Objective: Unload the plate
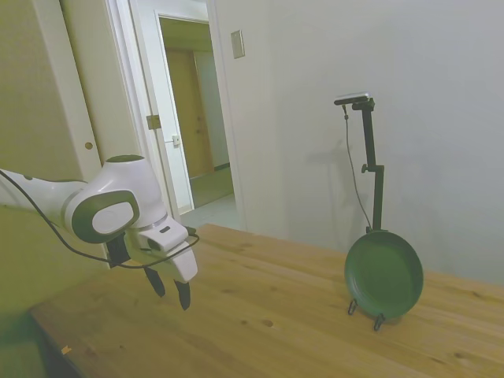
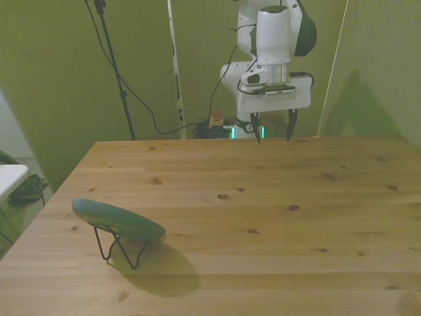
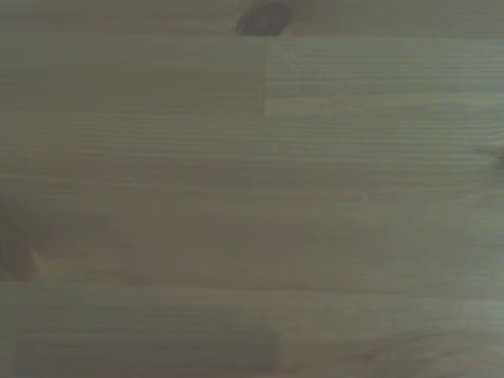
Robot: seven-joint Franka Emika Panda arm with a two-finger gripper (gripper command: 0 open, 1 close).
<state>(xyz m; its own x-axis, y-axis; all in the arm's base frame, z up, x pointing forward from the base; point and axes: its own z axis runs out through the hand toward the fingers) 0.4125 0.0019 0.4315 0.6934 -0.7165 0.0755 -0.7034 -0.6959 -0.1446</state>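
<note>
One plate (image 1: 383, 274), round, dark green, matte, shallow raised rim. Side view: it stands nearly on edge, tilted back, in a thin black wire stand (image 1: 365, 312) whose feet rest on the wooden table (image 1: 260, 315). Plate is taken as landmark. The gripper (image 1: 169, 290) hangs well apart from the plate, toward the table's other end, above the wood and touching nothing; its two dark fingers (image 1: 183, 294) point down with a gap between them, holding nothing. A white arm (image 1: 102, 209) carries it. An open doorway (image 1: 193, 118) lies behind, farther off than the arm.

Front view: plate (image 2: 118, 220) seen mostly edge-on, leaning in the wire stand (image 2: 118, 247), near the table's (image 2: 276, 224) closer edge and toward the front view's left. Gripper (image 2: 271, 130) well apart from the plate, over the far edge, fingers (image 2: 290, 125) spread wide, empty. Plate's shadow falls on the wood just beside the stand.

Wrist view: bare, blurred wooden planks (image 3: 252, 197) only, with a dark knot (image 3: 264, 17); plate not in view.
</note>
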